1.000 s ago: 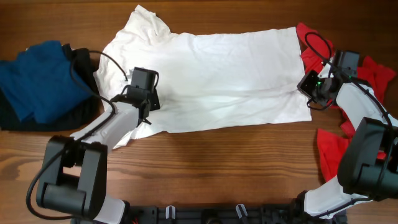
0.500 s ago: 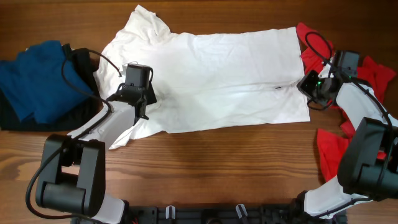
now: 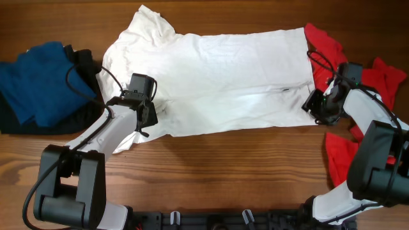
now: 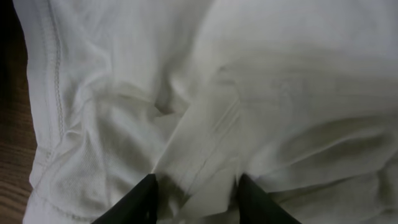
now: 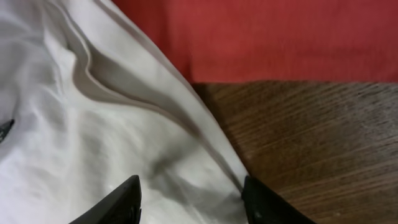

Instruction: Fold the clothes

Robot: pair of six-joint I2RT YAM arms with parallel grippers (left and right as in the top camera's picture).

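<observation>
A large white T-shirt (image 3: 223, 73) lies spread flat across the wooden table (image 3: 211, 166), with no chest print showing. My left gripper (image 3: 147, 110) is down on its left part near the sleeve. In the left wrist view it (image 4: 196, 186) is open, its fingers on either side of a raised fold of white cloth (image 4: 205, 124). My right gripper (image 3: 315, 104) is at the shirt's right hem near the front corner. In the right wrist view it (image 5: 189, 193) is open over the white hem (image 5: 155, 106), with red cloth (image 5: 280, 37) just beyond.
Red garments (image 3: 383, 73) lie at the right edge, partly under the shirt's hem, with another red piece (image 3: 339, 156) at the front right. A blue garment (image 3: 35, 83) lies on a black one (image 3: 83, 118) at the far left. Bare wood (image 5: 323, 143) borders the hem.
The long crease across the shirt's middle is still there. My left gripper has shifted slightly toward the front. My right gripper has moved along the hem toward the shirt's front corner.
</observation>
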